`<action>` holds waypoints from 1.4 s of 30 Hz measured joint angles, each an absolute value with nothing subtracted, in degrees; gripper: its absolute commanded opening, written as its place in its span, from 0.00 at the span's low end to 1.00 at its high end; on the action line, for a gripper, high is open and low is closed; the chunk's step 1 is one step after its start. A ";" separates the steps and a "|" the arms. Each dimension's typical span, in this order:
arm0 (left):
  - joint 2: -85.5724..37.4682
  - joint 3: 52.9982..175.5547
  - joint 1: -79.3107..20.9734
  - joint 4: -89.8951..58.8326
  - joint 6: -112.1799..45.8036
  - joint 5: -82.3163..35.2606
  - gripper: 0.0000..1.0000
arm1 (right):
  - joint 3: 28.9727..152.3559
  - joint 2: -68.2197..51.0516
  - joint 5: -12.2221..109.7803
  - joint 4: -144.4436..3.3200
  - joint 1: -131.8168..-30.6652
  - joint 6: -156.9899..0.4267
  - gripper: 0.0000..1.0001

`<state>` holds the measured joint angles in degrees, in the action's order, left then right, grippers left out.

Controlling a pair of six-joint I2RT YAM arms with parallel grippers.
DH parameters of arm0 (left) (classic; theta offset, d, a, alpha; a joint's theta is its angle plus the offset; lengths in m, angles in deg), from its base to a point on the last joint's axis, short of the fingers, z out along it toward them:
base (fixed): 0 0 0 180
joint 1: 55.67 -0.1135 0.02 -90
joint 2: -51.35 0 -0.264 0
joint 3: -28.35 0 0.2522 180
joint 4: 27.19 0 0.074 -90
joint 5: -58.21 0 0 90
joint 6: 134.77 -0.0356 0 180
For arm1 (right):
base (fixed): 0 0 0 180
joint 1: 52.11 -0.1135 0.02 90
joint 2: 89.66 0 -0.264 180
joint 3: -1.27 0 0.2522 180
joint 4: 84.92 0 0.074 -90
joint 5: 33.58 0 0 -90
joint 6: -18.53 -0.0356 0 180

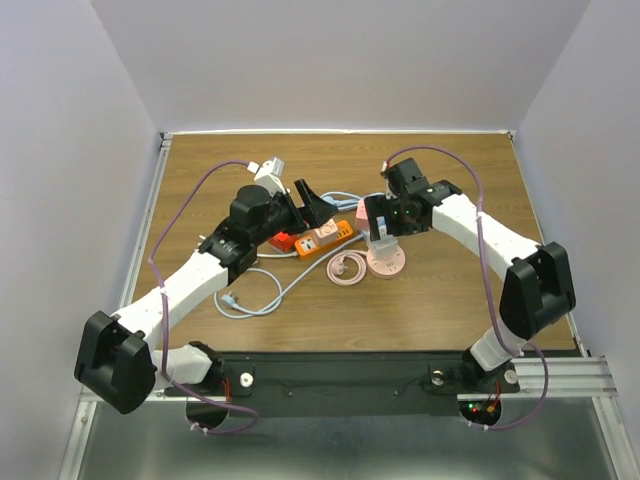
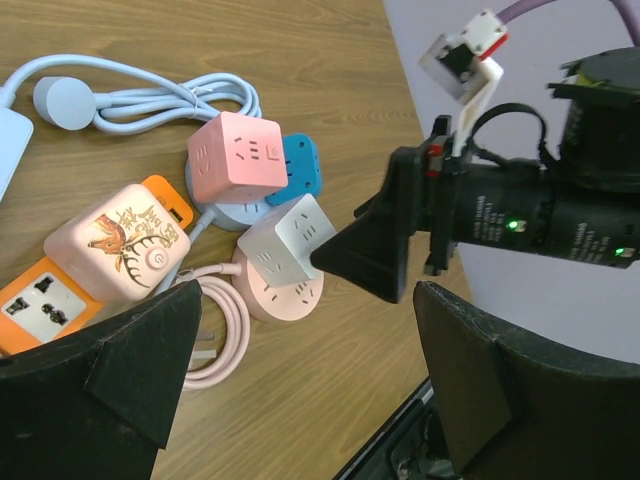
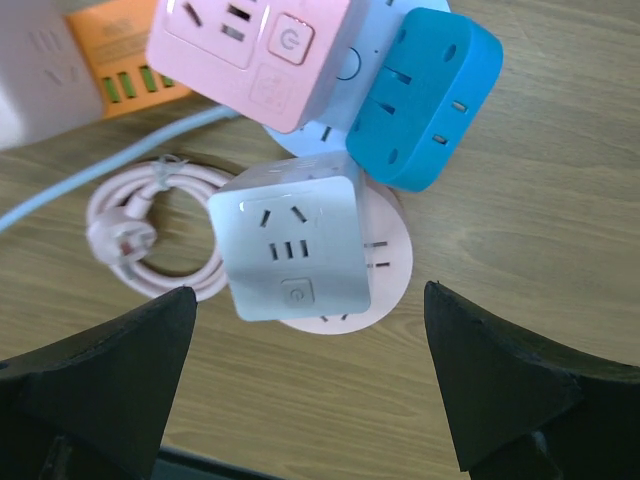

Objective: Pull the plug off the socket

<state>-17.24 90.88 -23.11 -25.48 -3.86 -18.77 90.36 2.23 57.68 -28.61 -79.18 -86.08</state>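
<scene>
**Two Sets of Fingers Held Open at the Socket Cluster**

Several power blocks are gathered at the middle of the bench in the top view. The white cube plug is seated upright on the round pink socket, near the centre of the right wrist frame. Just above it in that frame, a pink cube and a blue adapter are set on a pale round base, which is mostly hidden. An orange power strip is laid left of the cluster in the top view, and a pink block printed with a deer is seated on it. A coiled pink cord is laid just beside the round pink socket. A light blue cable is trailed toward the lower left of the top frame.

The right fingers are spread wide at the bottom corners of the right wrist frame. The white cube plug is framed between and beyond them, and nothing is gripped. The left fingers are likewise parted wide, and nothing is held. In the top view they are placed just above the orange power strip. One dark right finger is shown close to the white cube plug in the left wrist frame. Whether the plug is touched cannot be told.
</scene>
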 measured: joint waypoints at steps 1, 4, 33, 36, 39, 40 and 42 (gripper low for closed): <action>-17.16 90.84 -23.07 -25.46 -3.80 -18.90 0.99 | 90.36 2.74 58.44 -28.59 -79.69 -85.88 1.00; -16.48 90.44 -23.02 -25.42 -3.60 -19.34 0.99 | 90.34 4.68 61.48 -28.44 -82.31 -85.03 1.00; -33.18 94.75 -7.64 -18.62 -4.04 -19.41 0.64 | 84.61 3.43 65.33 -29.18 -84.58 -99.15 0.00; -40.22 99.86 -2.70 -16.80 -5.02 -20.06 0.09 | 84.59 3.13 63.64 -27.37 -84.54 -101.66 0.00; -44.13 101.31 0.17 -16.17 -4.93 -20.48 0.00 | 84.61 2.95 63.14 -26.36 -84.54 -103.15 0.00; -44.63 101.33 0.60 -15.73 -4.87 -20.67 0.00 | 84.61 2.91 63.01 -26.08 -84.54 -103.61 0.00; -45.26 101.33 0.78 -15.30 -4.65 -21.26 0.00 | 84.57 2.65 62.46 -25.33 -84.54 -104.57 0.00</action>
